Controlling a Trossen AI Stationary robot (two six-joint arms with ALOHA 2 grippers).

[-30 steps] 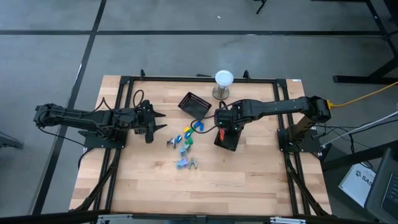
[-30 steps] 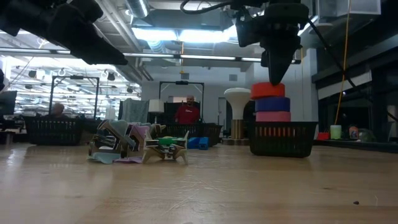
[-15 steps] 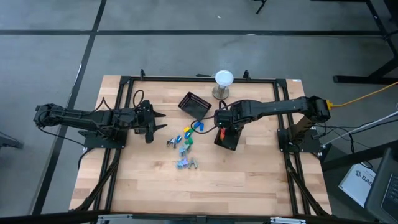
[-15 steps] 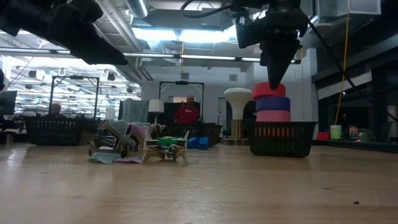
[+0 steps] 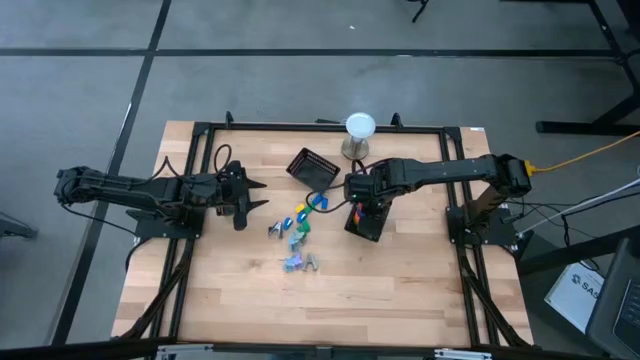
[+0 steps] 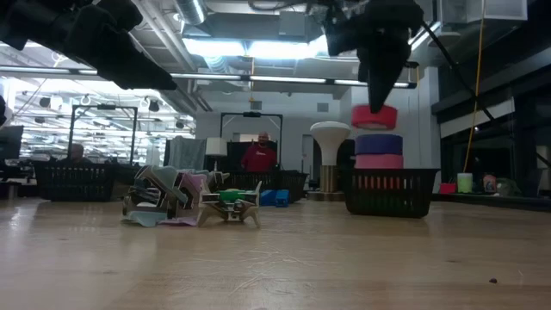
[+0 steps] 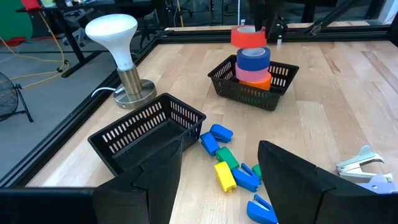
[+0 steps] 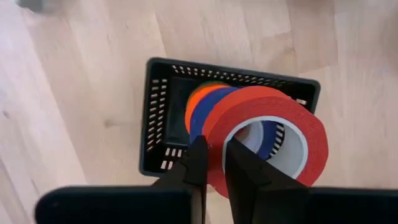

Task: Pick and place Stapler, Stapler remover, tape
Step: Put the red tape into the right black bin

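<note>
A red tape roll (image 6: 374, 116) hangs just above a stack of blue (image 6: 379, 144) and pink rolls in a black basket (image 6: 392, 191) at the table's right of centre. My right gripper (image 8: 216, 155) is shut on it, pointing down. In the right wrist view an orange roll (image 8: 198, 99) shows lower in the stack. Small blue, yellow and green staplers (image 7: 224, 168) and metal staple removers (image 5: 300, 262) lie loose mid-table. My left gripper (image 5: 255, 198) waits open at the table's left, touching nothing. My right gripper holds the red roll by its ring wall (image 8: 214, 134) on one side, with one finger inside the hole and one outside. The fingers come from above, pointing down. The roll hangs at the fingertips, roughly level and lifted clear of the blue roll below.
A second black basket (image 5: 312, 167) stands tilted behind the loose items, and a white lamp (image 5: 360, 127) stands at the far edge. A black frame (image 5: 200, 130) runs round the tabletop. Bare wood lies along the near side.
My right gripper has shut on the red roll's wall and risen a little. The red roll, which lay on top of the stack, now hangs clear above the blue roll. The other rolls have stayed in the basket.
</note>
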